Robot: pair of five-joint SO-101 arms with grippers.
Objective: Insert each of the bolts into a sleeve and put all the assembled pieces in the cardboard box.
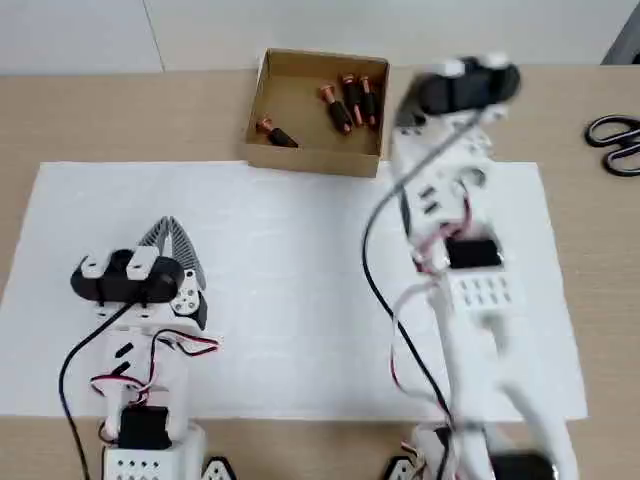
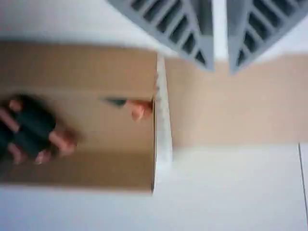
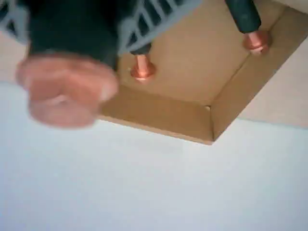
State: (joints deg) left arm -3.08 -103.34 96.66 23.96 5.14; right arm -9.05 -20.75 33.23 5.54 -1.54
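The cardboard box (image 1: 262,95) stands at the table's far middle and holds several assembled pieces (image 1: 348,102), black sleeves with copper bolt heads, plus one apart (image 1: 275,132). My right gripper (image 3: 77,33) hangs by the box's near right corner, shut on a black sleeve with a copper bolt (image 3: 67,89) in it. Past it, two pieces (image 3: 142,67) lie on the box floor (image 3: 192,57). My left gripper (image 2: 219,38) sits near the front left over the white sheet, fingers (image 1: 175,245) together with nothing between them, pointing at the box (image 2: 162,120).
A white paper sheet (image 1: 290,300) covers the middle of the wooden table. Black scissors (image 1: 615,140) lie at the far right edge. The right arm's body (image 1: 470,270) stretches along the right side of the sheet.
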